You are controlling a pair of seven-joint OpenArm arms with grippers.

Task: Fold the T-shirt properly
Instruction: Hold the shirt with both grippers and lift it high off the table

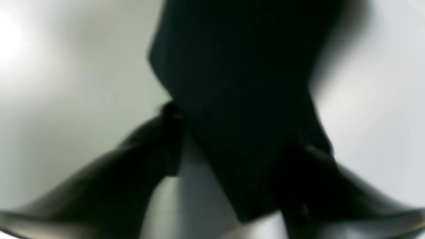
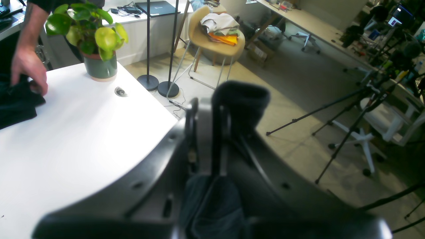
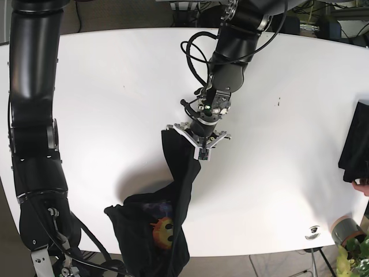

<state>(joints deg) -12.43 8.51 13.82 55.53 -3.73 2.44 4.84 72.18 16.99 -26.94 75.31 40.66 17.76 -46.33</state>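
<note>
High up beyond the table's (image 3: 115, 86) near edge, the right gripper (image 2: 212, 156) is clamped on a bunch of the black T-shirt (image 3: 158, 228), which sags over the rim. Toward the middle, the left gripper (image 3: 203, 151) is closing on a raised corner of it. A folded dark garment (image 3: 353, 147) lies far right.

There are two robot arms: one at the left edge (image 3: 31, 133), one reaching in from the far side to the table's middle (image 3: 230, 52). One white table (image 3: 115, 115). Two black garments: one T-shirt (image 3: 167, 213) hanging off the near edge, one folded pile (image 3: 354, 144) at the right edge. One potted plant (image 2: 89, 36). One person's hand (image 2: 28, 71). Several chairs (image 2: 215, 43). Two floor stands (image 2: 159, 84). Two tripods (image 2: 352, 119).
</note>
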